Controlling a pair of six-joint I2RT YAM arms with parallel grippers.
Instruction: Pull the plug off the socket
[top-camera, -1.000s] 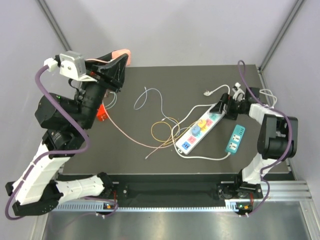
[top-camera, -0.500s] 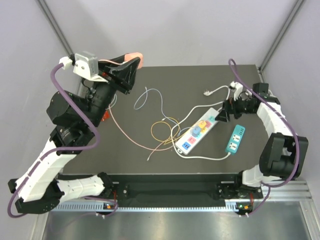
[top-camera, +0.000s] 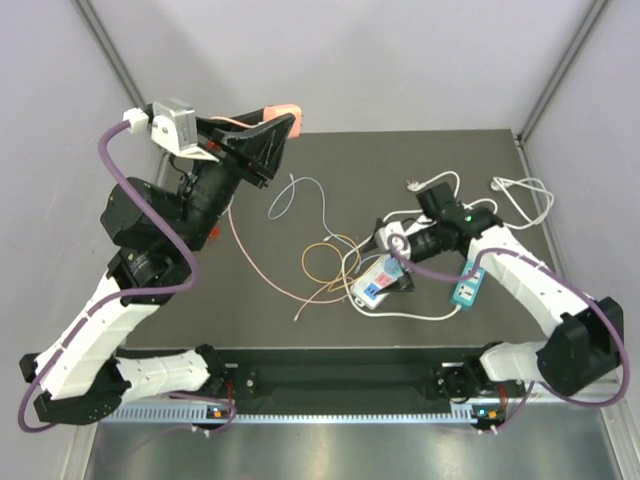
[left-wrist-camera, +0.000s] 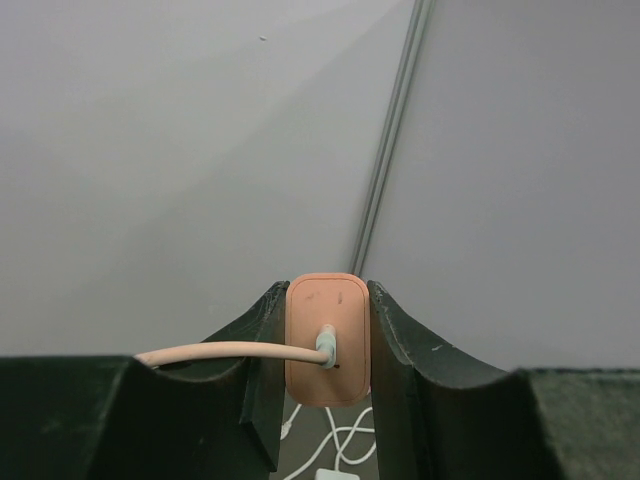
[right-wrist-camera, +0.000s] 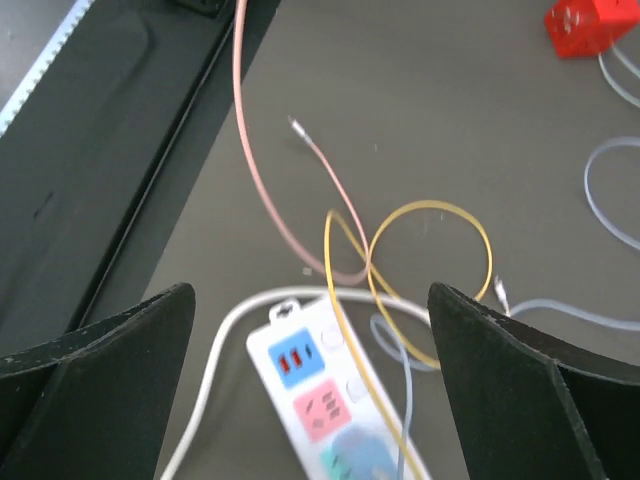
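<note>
My left gripper (top-camera: 272, 135) is shut on a salmon-pink plug (top-camera: 283, 110) and holds it high above the table's far left. In the left wrist view the plug (left-wrist-camera: 327, 300) sits clamped between both fingers. Its pink cable (top-camera: 243, 245) hangs down to the mat. The white power strip (top-camera: 372, 290) with coloured sockets lies mid-right on the dark mat. My right gripper (top-camera: 388, 262) is open and hovers over the strip's near end. In the right wrist view the strip (right-wrist-camera: 310, 395) lies between the spread fingers, with the gripper (right-wrist-camera: 312, 330) empty.
A small teal power strip (top-camera: 468, 280) lies right of the white one. Yellow (top-camera: 322, 262), lavender (top-camera: 298, 192) and white (top-camera: 520, 192) cables lie loose on the mat. A red block (right-wrist-camera: 588, 25) sits by the left arm.
My right arm has swung from the strip's far right end to above its near left end. My left gripper has carried the plug a little to the right.
</note>
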